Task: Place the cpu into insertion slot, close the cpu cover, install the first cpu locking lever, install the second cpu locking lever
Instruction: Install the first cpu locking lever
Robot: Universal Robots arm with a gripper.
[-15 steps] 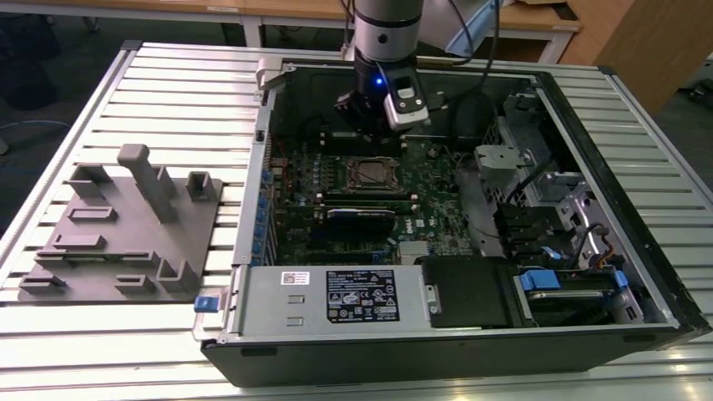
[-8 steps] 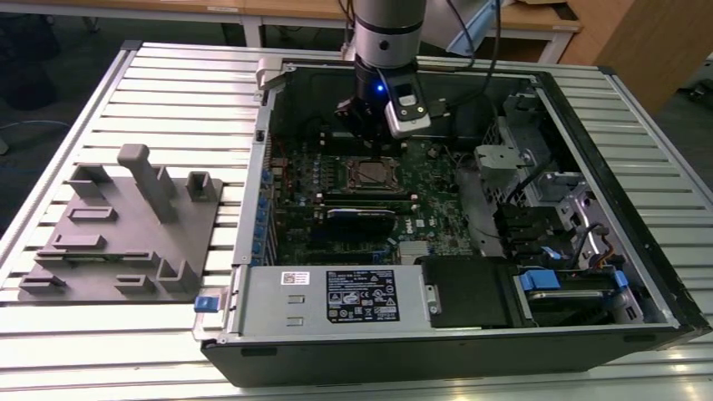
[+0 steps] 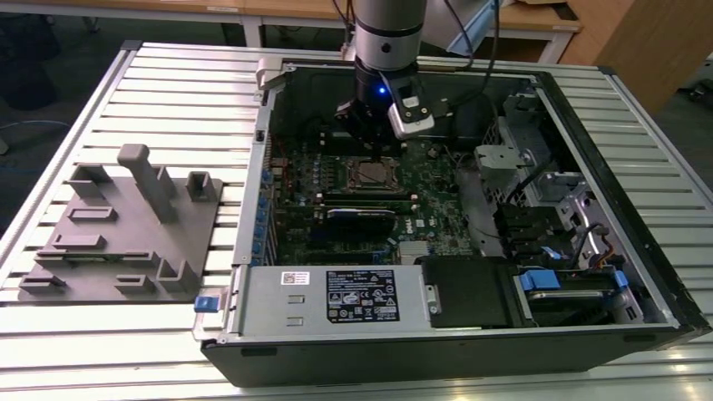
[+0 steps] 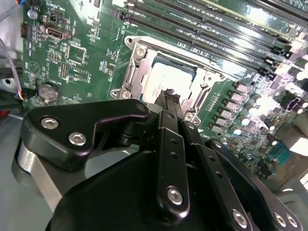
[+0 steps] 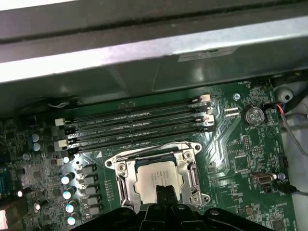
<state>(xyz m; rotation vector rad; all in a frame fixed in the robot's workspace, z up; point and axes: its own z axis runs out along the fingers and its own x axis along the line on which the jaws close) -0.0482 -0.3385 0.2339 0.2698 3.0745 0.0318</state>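
The cpu [image 5: 155,179] [image 4: 166,79], a pale silvery square, lies in the insertion slot [image 3: 373,174] on the green motherboard. The cpu cover [image 5: 192,175] [image 4: 134,77], a silver windowed frame, lies flat around the chip. My gripper [image 3: 371,127] hangs above the socket, slightly toward the back of the case. In both wrist views its two black fingertips [image 5: 163,192] [image 4: 169,96] are pressed together over the near edge of the chip, and nothing sits between them. The locking levers along the cover's sides are hard to make out.
The motherboard sits inside an open black computer case [image 3: 624,276] on a slatted metal table [image 3: 179,92]. Long black memory slots [image 5: 139,125] run beside the socket. A grey fixture block [image 3: 123,225] stands at the exterior view's left. A drive cage and cables [image 3: 546,209] fill the right.
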